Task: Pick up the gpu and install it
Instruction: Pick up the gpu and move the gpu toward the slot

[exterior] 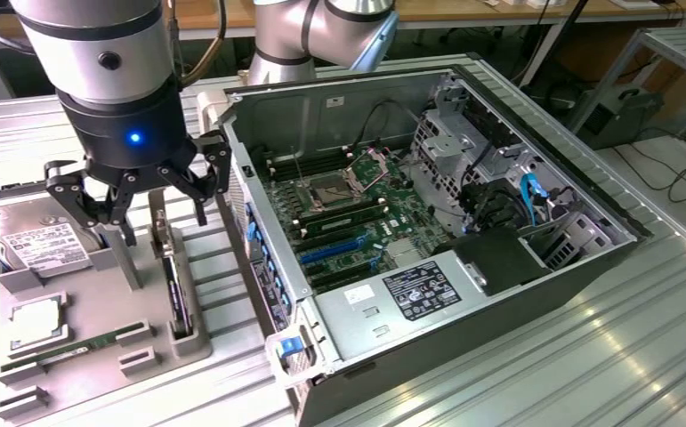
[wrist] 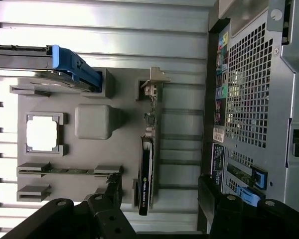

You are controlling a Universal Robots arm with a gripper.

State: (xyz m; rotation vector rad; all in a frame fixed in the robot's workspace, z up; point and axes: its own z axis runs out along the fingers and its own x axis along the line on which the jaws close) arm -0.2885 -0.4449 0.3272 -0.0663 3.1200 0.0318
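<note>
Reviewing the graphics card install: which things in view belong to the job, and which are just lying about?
Part of the job:
- graphics card, standing on edge in the grey tray
- gripper, open, over the card
- open computer case

Just lying about, in the same tray:
- hard drive
- processor chip
- memory stick

The gpu (wrist: 145, 185) is a black slab with green lettering and a silver bracket (wrist: 152, 82). The tray (wrist: 89, 152) is plain grey. The RAM stick (wrist: 70, 171) is green, the CPU (wrist: 41, 133) pale silver, and the drive (exterior: 28, 240) silver with a white label. The gripper (exterior: 153, 213) is black with a blue light (exterior: 136, 138), and the arm (exterior: 93, 44) is silver. The case (exterior: 533, 316) is dark grey, with a perforated grid (wrist: 246, 94). The motherboard (exterior: 378, 213) is green with blue slots (exterior: 331, 251). The counter (exterior: 627, 356) is ribbed silver.
</note>
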